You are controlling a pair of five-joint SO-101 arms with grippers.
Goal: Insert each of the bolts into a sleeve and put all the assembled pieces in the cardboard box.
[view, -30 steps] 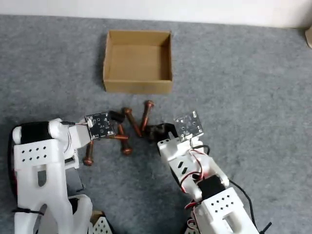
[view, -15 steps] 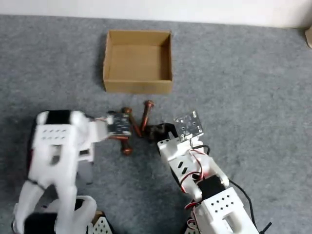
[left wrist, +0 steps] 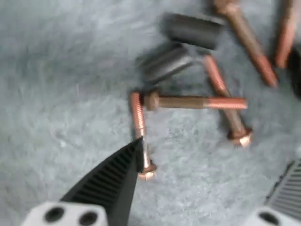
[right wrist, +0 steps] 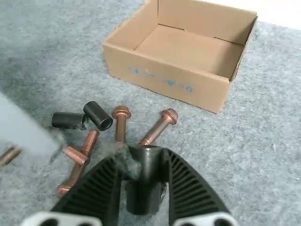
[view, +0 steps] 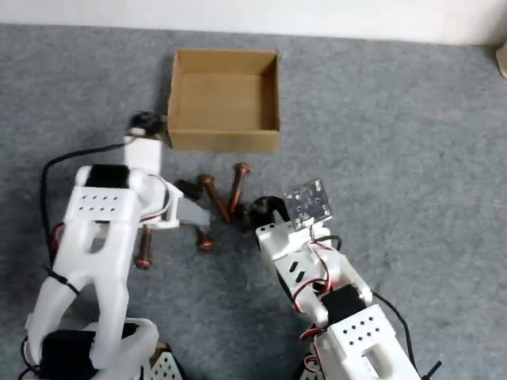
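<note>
Swung round since a second ago, the left arm now stretches up toward the box (view: 224, 141) with its wrist turned down over the bolts (view: 215, 198), while the right arm has kept its place. The left hand (left wrist: 214, 155) hangs spread wide above the heap, one fingertip (left wrist: 127, 160) close over a bolt. The right hand (right wrist: 146, 162) is pressed together on a black sleeve (right wrist: 143, 181), which stands along its jaws with the open end facing the box, low over the table (view: 412, 158) and just beside the near ends of two bolts. The box sits open near the far edge of the table, somewhat left of the middle. Copper-coloured bolts lie loose and partly crossed between the box and the arms. A lone bolt (view: 144, 249) lies apart from them toward the left edge. Two loose sleeves (right wrist: 98, 115) lie on their sides just beside each other among the bolts.
</note>
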